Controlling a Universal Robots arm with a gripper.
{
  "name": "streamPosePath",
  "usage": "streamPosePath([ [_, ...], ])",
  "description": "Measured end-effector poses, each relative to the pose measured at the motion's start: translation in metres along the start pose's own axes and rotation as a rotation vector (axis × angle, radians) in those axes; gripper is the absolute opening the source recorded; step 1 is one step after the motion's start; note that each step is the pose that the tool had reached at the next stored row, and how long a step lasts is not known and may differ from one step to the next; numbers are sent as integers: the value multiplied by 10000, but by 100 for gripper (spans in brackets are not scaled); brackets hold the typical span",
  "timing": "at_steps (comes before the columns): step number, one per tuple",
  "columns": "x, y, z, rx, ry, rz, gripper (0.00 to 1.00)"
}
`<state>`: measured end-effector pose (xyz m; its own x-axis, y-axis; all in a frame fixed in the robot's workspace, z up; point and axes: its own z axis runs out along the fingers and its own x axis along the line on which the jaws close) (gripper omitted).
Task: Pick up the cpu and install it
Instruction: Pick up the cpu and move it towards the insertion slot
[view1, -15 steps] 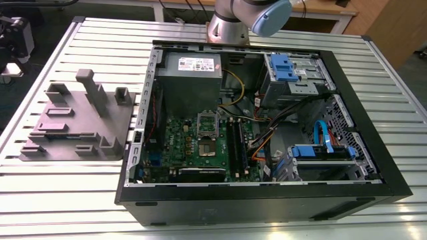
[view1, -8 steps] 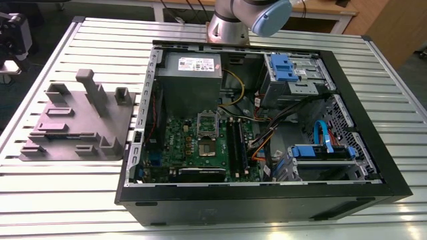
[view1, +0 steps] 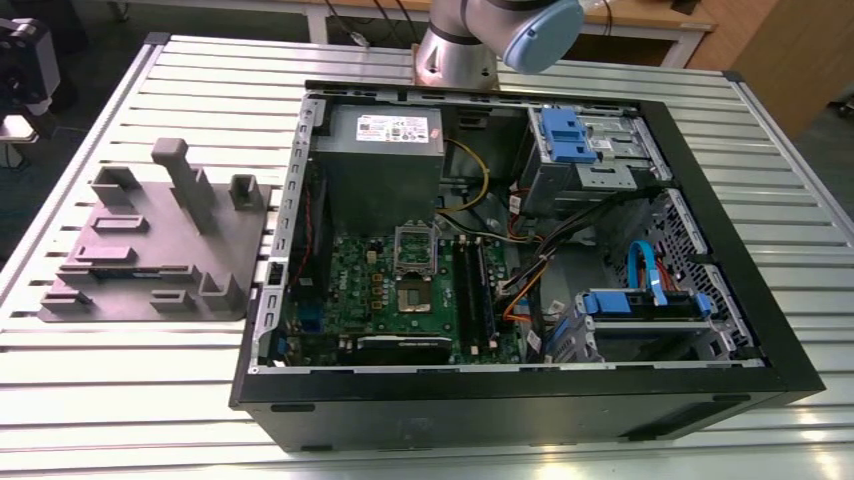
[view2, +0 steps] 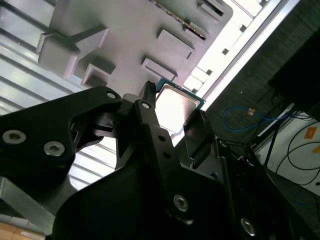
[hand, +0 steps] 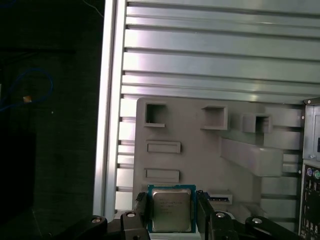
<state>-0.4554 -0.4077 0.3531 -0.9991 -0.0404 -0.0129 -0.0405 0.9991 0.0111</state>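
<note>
The black two-fingered end effector (hand: 171, 200) is clenched on the cpu (hand: 171, 210), a small flat square chip with a shiny silver-grey metal top and a thin blue-green rim. In both wrist views a dark finger (hand: 141, 210) presses against each of two opposite edges of the chip. The cpu (view2: 177, 102) hangs in the air above the big grey moulded tray (hand: 200, 150) with upright posts and rectangular pockets, clear of its surface. The tray (view1: 134, 215) lies on the ribbed aluminium bench (view1: 134, 380), just beside the open black computer case (view1: 534, 410), on the exterior view's left. Inside the case lies a green motherboard (view1: 400, 285) with a silver rectangular socket frame (view1: 414, 245). The grey robot arm (view1: 494, 40) rises beyond the case.
</note>
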Motion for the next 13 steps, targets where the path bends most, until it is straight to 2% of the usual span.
streamPosePath([
  [9,-1,1,-86,0,0,0,47],
  [13,-1,1,-97,-2,-3,0,47],
])
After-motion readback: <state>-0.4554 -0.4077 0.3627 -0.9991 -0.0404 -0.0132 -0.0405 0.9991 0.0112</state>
